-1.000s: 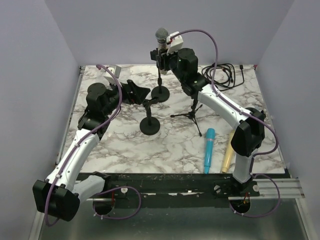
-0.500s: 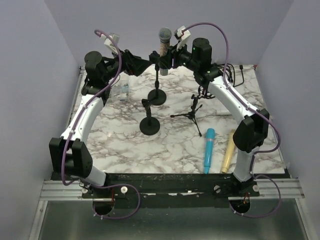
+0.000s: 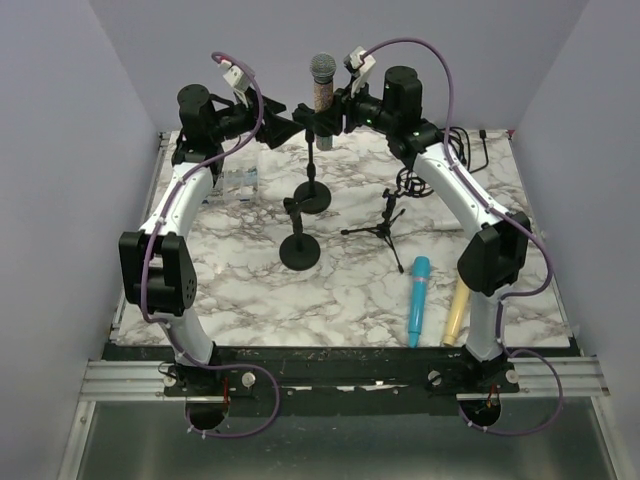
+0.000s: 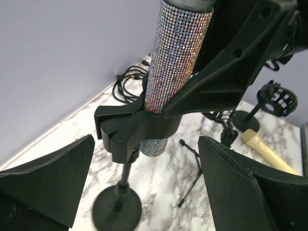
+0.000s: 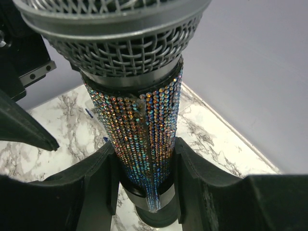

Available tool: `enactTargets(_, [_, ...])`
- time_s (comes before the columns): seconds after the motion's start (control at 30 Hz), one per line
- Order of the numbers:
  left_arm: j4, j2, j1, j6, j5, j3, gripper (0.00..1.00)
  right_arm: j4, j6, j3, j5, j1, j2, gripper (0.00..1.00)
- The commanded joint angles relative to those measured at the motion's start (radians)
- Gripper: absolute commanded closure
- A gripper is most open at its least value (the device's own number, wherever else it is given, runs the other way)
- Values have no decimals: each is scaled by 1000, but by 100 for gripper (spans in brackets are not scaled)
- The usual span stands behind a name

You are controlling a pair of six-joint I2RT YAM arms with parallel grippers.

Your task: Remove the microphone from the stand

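The microphone [image 3: 321,88] has a grey mesh head and a glittery body [image 5: 139,139]. It stands upright in the black clip [image 4: 137,127] of the tall stand [image 3: 313,193]. My right gripper [image 5: 144,185] is shut on the glittery body just above the clip, one finger [image 5: 96,187] on each side. In the top view this gripper [image 3: 332,112] comes in from the right. My left gripper [image 3: 291,124] is open, just left of the clip. In the left wrist view its fingers [image 4: 48,183] flank the stand's pole and base [image 4: 117,209] without touching them.
A shorter black stand [image 3: 299,247] and a small tripod [image 3: 384,226] stand in front of the tall stand. A blue microphone [image 3: 418,298] and a yellow one [image 3: 456,310] lie at the right front. A coiled cable [image 3: 452,150] and a shock mount [image 3: 410,186] lie at the back right.
My left arm has moved forward to the stand's clip, its gripper staying open. The right gripper has kept its hold on the microphone.
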Motion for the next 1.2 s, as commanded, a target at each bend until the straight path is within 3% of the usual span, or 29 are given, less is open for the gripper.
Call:
enactTargets(0.0, [-16, 60, 17, 146, 118, 77, 7, -135, 17, 42, -83, 4, 56, 99])
enactTargets(0.23, [-35, 206, 36, 166, 236, 258, 7, -174, -13, 113, -106, 4, 95, 99])
enactTargets(0.37, [58, 275, 36, 98, 303, 325, 8, -187, -21, 130, -108, 3, 106, 99])
enactTargets(0.7, [544, 470, 36, -372, 429, 499, 11, -198, -21, 153, -103, 0, 131, 100])
enactTargets(1.03, [543, 497, 36, -378, 452, 495, 16, -178, -10, 128, -88, -2, 124, 99])
enactTargets(1.17, [544, 476, 27, -360, 431, 468, 25, -162, 4, 119, -69, -2, 121, 99])
